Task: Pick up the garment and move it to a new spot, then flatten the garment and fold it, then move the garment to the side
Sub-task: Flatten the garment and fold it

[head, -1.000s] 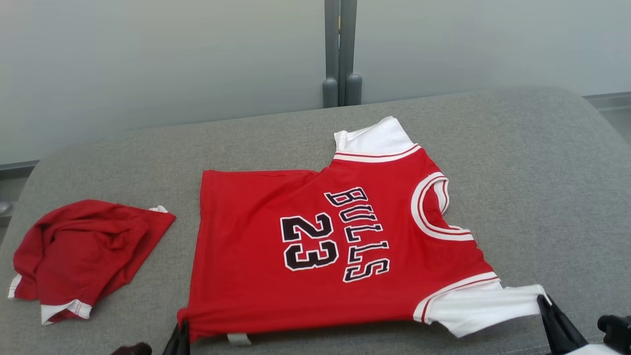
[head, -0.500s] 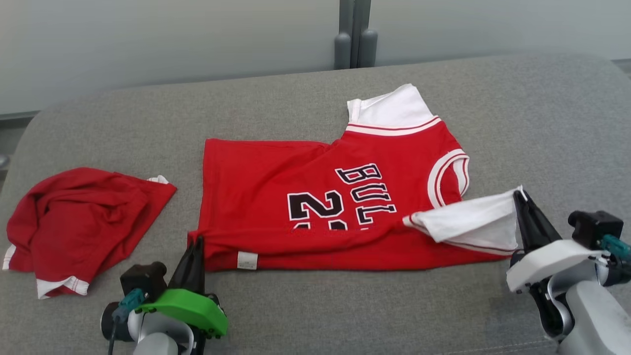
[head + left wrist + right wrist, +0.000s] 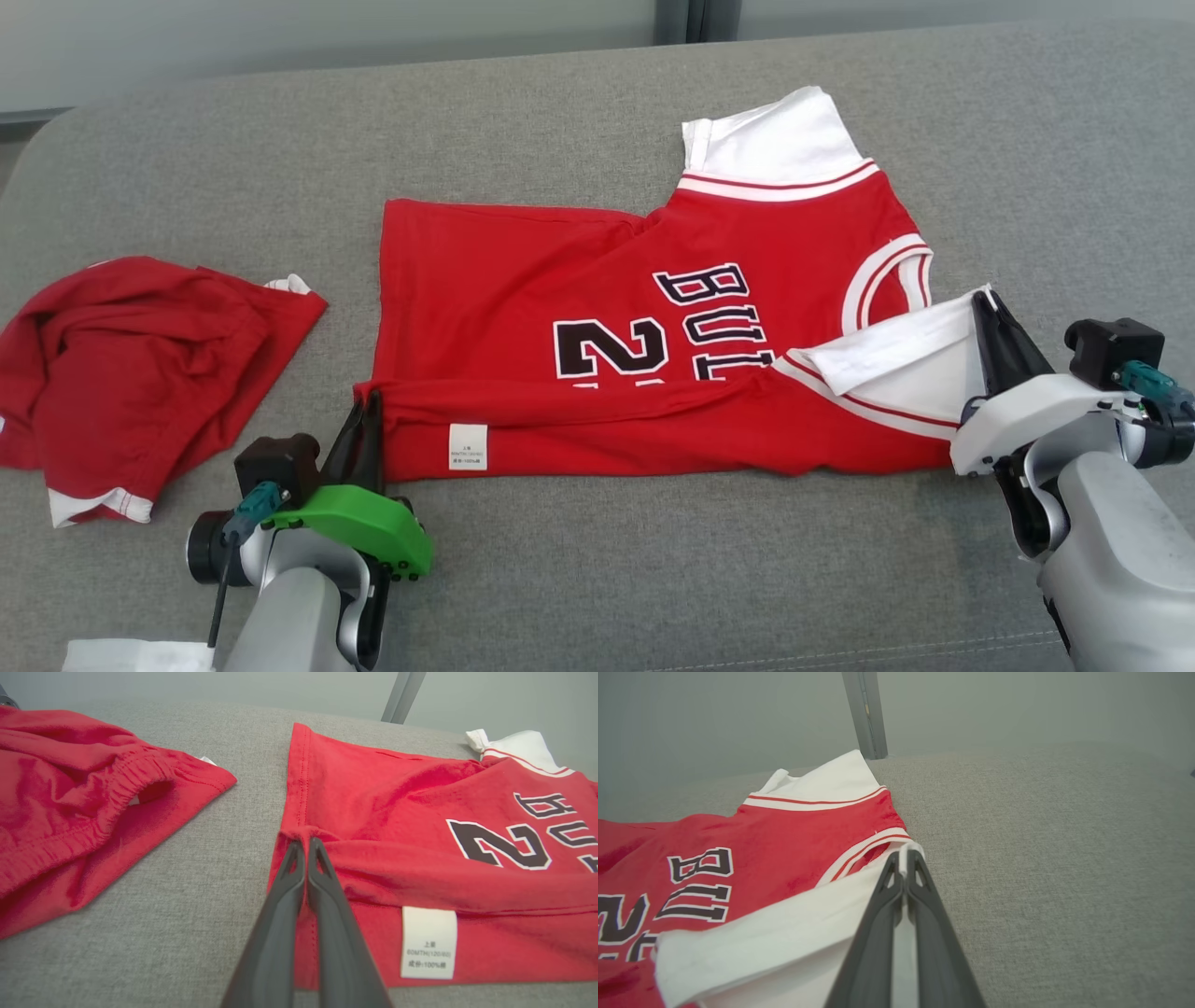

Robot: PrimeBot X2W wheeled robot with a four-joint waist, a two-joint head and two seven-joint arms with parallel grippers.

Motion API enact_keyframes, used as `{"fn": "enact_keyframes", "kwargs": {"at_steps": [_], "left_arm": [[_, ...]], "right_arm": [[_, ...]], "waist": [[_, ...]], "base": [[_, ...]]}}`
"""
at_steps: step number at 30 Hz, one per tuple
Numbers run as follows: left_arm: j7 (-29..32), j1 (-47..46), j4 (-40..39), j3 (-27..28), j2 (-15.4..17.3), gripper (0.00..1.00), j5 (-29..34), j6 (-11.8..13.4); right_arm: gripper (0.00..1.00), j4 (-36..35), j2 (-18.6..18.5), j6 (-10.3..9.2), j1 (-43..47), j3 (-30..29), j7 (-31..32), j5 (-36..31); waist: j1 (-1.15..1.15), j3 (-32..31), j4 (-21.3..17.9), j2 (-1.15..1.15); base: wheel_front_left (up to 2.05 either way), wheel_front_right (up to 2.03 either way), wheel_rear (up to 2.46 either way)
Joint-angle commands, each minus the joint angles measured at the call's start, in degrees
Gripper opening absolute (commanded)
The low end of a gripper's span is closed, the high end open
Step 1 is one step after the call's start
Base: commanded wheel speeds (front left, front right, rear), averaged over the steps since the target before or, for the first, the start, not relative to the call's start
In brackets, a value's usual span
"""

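Near edge of the jersey (image 3: 597, 280) now lies folded over the number (image 3: 611, 350).
My left gripper (image 3: 372, 401) is clenched on the hem corner and my right gripper (image 3: 982, 299) on the white sleeve (image 3: 896, 359); first fold underway.

A bare test room is showing, looking more like a lab than a home. A grey padded surface (image 3: 653, 560) in woven fabric is stretching across the view, with a jersey (image 3: 560, 280) lying on it. Plain pale grey wall panels (image 3: 714, 728) are standing behind, a grey post (image 3: 865, 714) running up between them.
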Motion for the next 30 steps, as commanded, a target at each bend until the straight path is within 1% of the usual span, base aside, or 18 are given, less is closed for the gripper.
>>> {"fn": "enact_keyframes", "kwargs": {"at_steps": [1,3,4,5,6,9,13,17,19,24,30], "left_arm": [[0.0,-1.4,-0.1,0.0,0.4,0.00,0.7,0.4],[0.0,-1.7,-0.4,0.2,0.4,0.00,0.7,0.7],[0.0,-1.8,-0.5,0.4,0.4,0.09,0.6,0.7],[0.0,-1.9,-0.7,0.6,0.4,0.47,0.8,0.9],[0.0,-1.8,-0.9,1.0,0.4,1.00,0.6,1.3],[0.0,-0.6,-2.3,1.9,0.3,1.00,0.5,2.0],[0.0,2.3,-5.3,3.7,0.3,1.00,0.4,2.4],[0.0,5.6,-7.6,4.4,0.3,1.00,1.2,2.0],[0.0,7.3,-8.3,4.7,0.3,1.00,1.0,2.2],[0.0,9.4,-8.6,4.5,0.3,1.00,0.6,2.1],[0.0,8.9,-8.1,3.8,0.3,1.00,0.8,2.0]], "right_arm": [[0.00,0.6,0.0,-0.08,-1.2,0.1,0.0,-0.7],[0.00,1.1,0.6,-0.08,-2.3,0.1,0.0,-0.6],[0.15,1.4,0.9,-0.08,-2.7,0.0,0.0,-0.2],[1.00,2.0,1.0,-0.08,-2.9,-0.2,0.0,0.1],[1.00,2.3,1.3,-0.08,-3.2,-0.4,0.0,0.3],[1.00,0.5,1.5,-0.08,-2.9,-2.0,0.0,0.5],[1.00,-3.1,1.3,-0.08,1.6,-3.6,0.0,0.2],[1.00,-5.8,0.9,-0.08,7.2,-2.2,0.0,1.1],[1.00,-6.3,0.7,-0.08,9.9,-1.6,0.0,2.1],[1.00,-5.3,0.9,-0.08,13.3,-1.7,0.0,2.8],[1.00,-0.7,1.6,-0.08,11.4,-1.3,0.0,3.2]], "waist": [[0.00,1.3,0.0,0.00],[0.00,1.9,-0.3,0.00],[0.00,2.1,-0.4,0.00],[0.00,2.3,-0.5,0.00],[0.00,2.4,-0.6,0.00],[0.00,2.4,-0.7,0.00],[0.00,1.2,-0.8,0.00],[0.00,-0.1,-0.9,0.00],[0.00,-0.5,-1.1,0.00],[0.00,-1.0,-1.3,0.00],[0.00,-0.7,-0.7,0.00]], "base": [[0.00,0.00,0.00],[0.00,0.00,0.00],[0.00,0.00,0.00],[0.00,0.00,0.00],[0.00,0.00,0.00],[0.00,0.00,0.00],[0.00,0.00,0.00],[0.00,0.00,0.00],[0.00,0.00,0.00],[0.00,0.00,0.00],[0.00,0.00,0.00]]}}
